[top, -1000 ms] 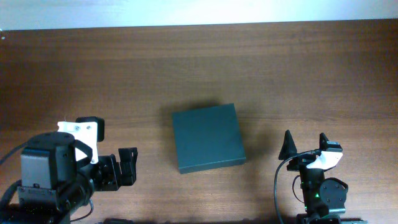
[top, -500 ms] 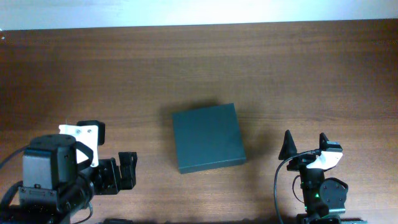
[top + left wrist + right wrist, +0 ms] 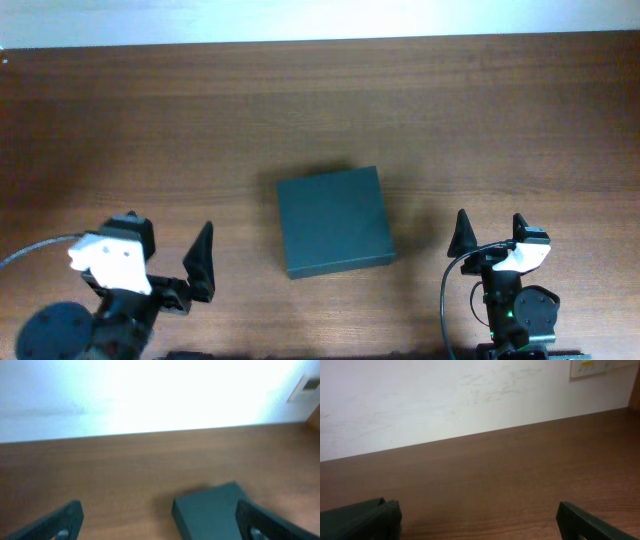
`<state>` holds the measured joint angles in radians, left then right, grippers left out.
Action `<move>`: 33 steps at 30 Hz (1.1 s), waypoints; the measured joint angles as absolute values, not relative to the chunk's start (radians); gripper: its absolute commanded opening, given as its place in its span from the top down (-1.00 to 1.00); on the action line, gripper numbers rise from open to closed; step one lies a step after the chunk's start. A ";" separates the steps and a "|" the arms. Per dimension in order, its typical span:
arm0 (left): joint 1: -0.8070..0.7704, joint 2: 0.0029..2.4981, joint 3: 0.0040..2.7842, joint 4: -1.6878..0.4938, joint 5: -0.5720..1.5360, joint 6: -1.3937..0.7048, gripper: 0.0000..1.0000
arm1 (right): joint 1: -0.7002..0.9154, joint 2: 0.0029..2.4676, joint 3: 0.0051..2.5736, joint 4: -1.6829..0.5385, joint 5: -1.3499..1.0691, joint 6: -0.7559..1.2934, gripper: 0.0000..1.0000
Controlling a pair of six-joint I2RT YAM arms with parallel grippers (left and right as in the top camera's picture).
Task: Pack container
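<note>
The container [image 3: 334, 222], a dark green-black flat box with its lid down, lies at the middle of the wooden table. My left gripper [image 3: 168, 246] is open at the near left, a short way left of the box and apart from it, with nothing between its fingers. In the left wrist view the container [image 3: 210, 512] lies ahead, just inside the right finger [image 3: 267, 522]. My right gripper [image 3: 491, 235] is open and empty at the near right, to the right of the box. In the right wrist view a corner of the container [image 3: 345, 517] shows beside the left finger [image 3: 392, 517].
The brown wooden table [image 3: 320, 110] runs back to a white wall [image 3: 470, 400]. A wall plate [image 3: 592, 366] sits high at the right. The right arm's base [image 3: 515, 315] and the left arm's base [image 3: 60, 330] stand at the near edge.
The left arm has risen a little and turned, so its open gripper now points up the table instead of to the right. The right arm and the box have not moved.
</note>
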<state>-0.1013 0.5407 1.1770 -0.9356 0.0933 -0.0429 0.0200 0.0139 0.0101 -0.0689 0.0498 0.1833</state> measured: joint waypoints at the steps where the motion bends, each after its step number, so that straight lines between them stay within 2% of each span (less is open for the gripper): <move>1: -0.101 0.508 1.127 -0.878 0.093 -0.024 -0.99 | 0.020 0.014 0.010 -0.068 0.050 0.183 -0.98; 9: -0.053 0.231 0.688 -0.487 0.125 0.038 -0.98 | 0.020 0.014 0.010 -0.068 0.050 0.183 -0.98; 18: -0.044 0.022 0.392 -0.169 0.169 0.049 -0.99 | 0.020 0.014 0.010 -0.068 0.050 0.183 -0.98; 24: -0.016 0.015 0.281 -0.067 0.169 0.050 -0.99 | 0.020 0.014 0.010 -0.068 0.050 0.183 -0.98; 33: 0.031 0.015 0.198 -0.046 0.104 0.053 -0.99 | 0.020 0.014 0.010 -0.069 0.050 0.183 -0.97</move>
<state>0.0307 0.0154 0.1982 -0.0456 0.1036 0.0532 0.0200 0.0139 0.0101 -0.0689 0.0498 0.1833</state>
